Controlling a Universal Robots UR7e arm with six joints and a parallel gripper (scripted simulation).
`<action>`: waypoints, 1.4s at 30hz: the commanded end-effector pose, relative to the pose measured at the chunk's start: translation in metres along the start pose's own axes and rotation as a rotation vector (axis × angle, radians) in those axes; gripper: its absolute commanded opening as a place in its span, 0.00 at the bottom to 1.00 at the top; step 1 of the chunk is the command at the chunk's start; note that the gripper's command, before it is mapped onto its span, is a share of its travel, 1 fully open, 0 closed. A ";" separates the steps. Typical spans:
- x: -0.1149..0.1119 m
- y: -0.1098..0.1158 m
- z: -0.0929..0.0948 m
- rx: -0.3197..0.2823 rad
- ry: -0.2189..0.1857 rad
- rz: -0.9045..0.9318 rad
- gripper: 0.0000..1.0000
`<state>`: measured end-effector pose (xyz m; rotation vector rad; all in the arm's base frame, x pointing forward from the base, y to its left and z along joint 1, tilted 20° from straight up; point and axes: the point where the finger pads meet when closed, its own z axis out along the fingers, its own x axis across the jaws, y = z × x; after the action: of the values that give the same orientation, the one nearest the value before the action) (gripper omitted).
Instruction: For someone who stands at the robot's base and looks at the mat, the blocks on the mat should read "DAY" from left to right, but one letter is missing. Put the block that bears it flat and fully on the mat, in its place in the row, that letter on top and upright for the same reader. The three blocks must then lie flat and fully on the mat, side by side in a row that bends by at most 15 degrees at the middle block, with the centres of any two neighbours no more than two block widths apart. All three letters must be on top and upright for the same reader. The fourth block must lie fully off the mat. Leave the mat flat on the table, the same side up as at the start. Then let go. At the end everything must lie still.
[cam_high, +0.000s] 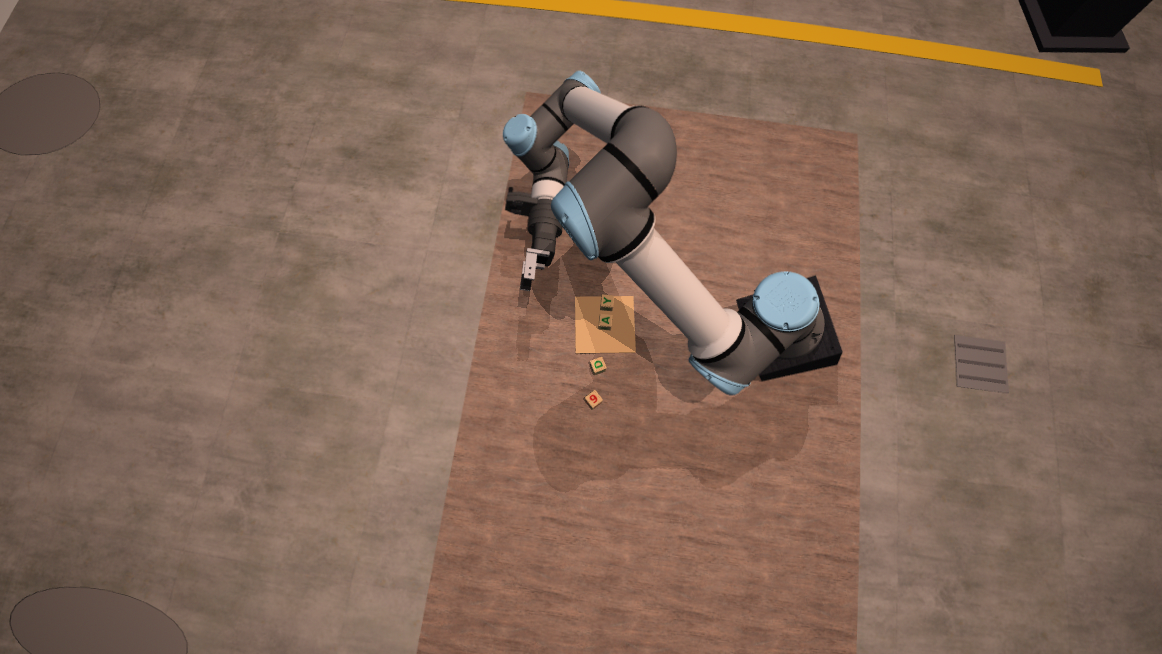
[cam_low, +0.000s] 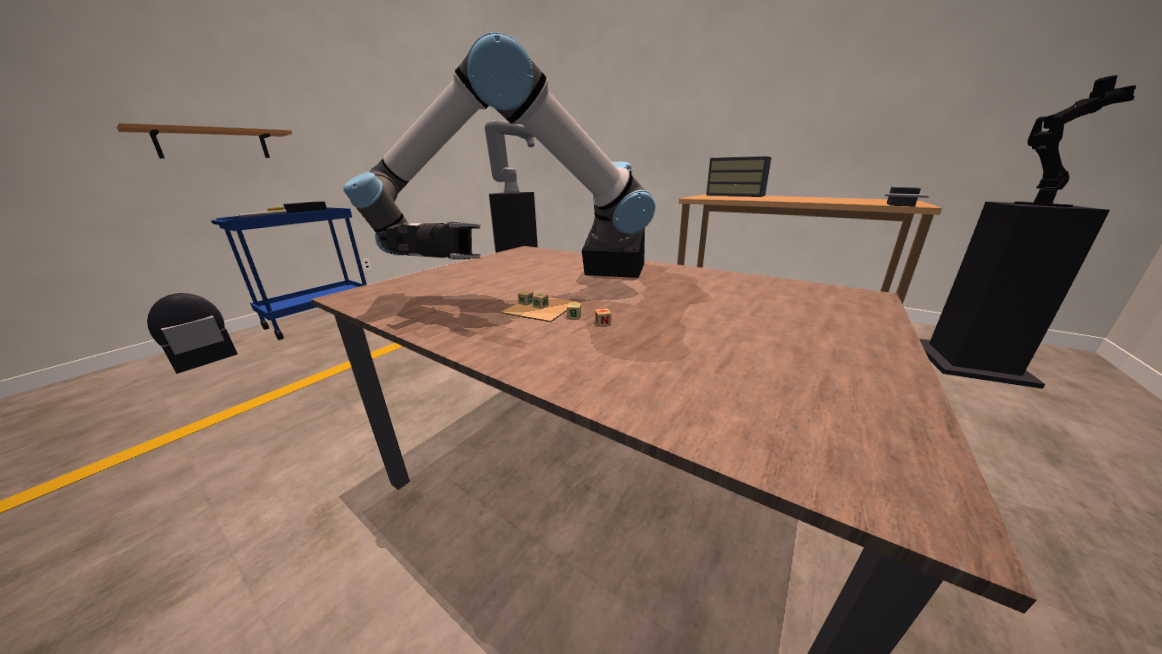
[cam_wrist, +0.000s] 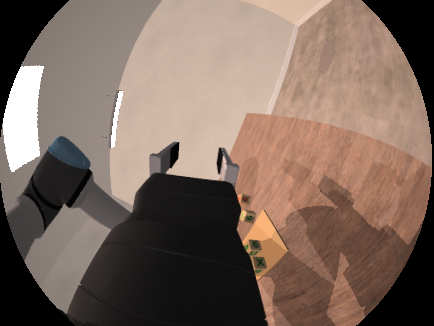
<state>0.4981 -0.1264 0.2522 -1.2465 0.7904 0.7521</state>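
The tan mat (cam_high: 588, 342) (cam_low: 540, 314) (cam_wrist: 274, 244) lies on the table. The A block (cam_high: 605, 321) (cam_low: 540, 300) (cam_wrist: 255, 246) stands near its middle. The Y block (cam_high: 606, 302) (cam_low: 525, 298) (cam_wrist: 259, 263) stands beside it, towards the reader's right. The D block (cam_high: 597, 365) (cam_low: 574, 311) (cam_wrist: 247, 216) lies off the mat, past its reader's-left edge, slightly turned, green D on top. A block with a red 9 or 6 on top (cam_high: 593, 398) (cam_low: 602, 317) (cam_wrist: 244, 199) lies farther out, turned. My gripper (cam_high: 526, 285) (cam_low: 478, 241) (cam_wrist: 198, 152) is open and empty, pointing sideways above the table, away from the blocks.
The wooden table (cam_high: 650, 552) (cam_low: 772, 389) (cam_wrist: 320, 145) carries the arm's black base (cam_high: 827, 357) (cam_low: 613, 261). The arm's shadow falls across part of the mat and table. A blue cart (cam_low: 284, 215) and a workbench (cam_low: 805, 201) stand beyond the table.
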 end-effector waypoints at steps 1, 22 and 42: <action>-0.001 0.000 0.000 0.000 0.000 -0.001 1.00; -0.001 0.000 0.001 -0.001 0.003 -0.001 1.00; 0.004 0.018 0.021 -0.050 0.143 -0.060 1.00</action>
<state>0.4924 -0.1133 0.2476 -1.3087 0.8188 0.7034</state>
